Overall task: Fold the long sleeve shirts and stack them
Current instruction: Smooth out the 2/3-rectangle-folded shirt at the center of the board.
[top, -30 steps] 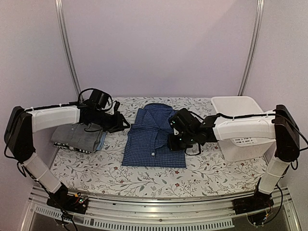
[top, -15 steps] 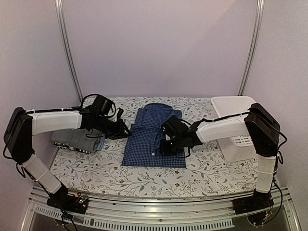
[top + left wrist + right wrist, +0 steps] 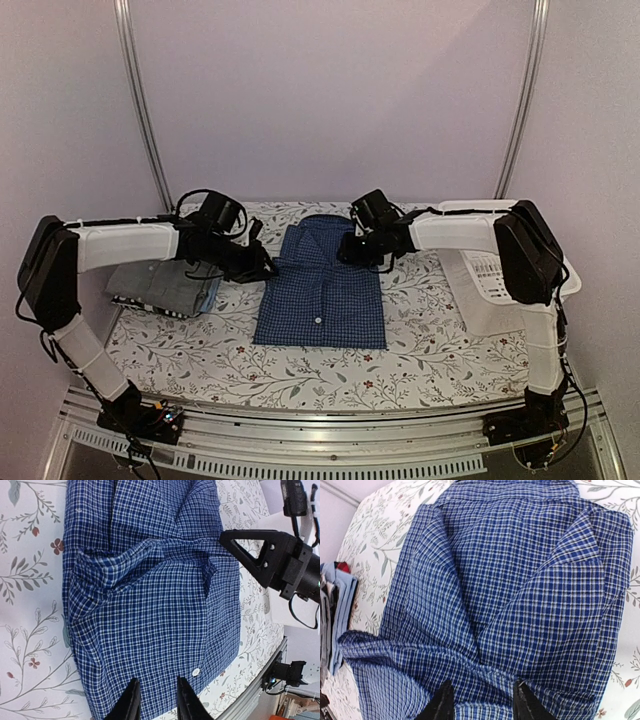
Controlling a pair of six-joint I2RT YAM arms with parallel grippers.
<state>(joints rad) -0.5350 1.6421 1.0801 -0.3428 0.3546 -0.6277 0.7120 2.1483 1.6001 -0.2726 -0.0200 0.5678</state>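
Lying flat in the middle of the table, the dark blue fine-check button-up shirt (image 3: 320,295) is folded into a tall rectangle. Its collar (image 3: 328,224) is at the far end and a single white button shows low on the front. The cloth is creased and slightly puffed across the shoulders, while the lower half lies smooth.

The left gripper (image 3: 157,680) is raised at the shirt's left edge, up near the shoulder. Its black fingers (image 3: 131,702) stand a narrow way apart with checked cloth showing in the gap. I cannot tell whether that cloth is pinched or only lies beneath them.

The right gripper (image 3: 482,682) is at the opposite edge, on the right shoulder beside the collar. Its fingers (image 3: 526,705) are parted wider over cloth that lies flat between them, so it looks released. A raised ridge of fabric crosses just beyond the fingertips.

Left of the shirt and apart from it lies a stack of folded shirts (image 3: 165,285): grey on top, a light blue edge at its right side, and dark stripes at the bottom. The left arm reaches over this stack.

On the right stands a white plastic basket (image 3: 500,305), with the right arm stretched across its far rim. Everything rests on a pale floral tablecloth (image 3: 430,350).
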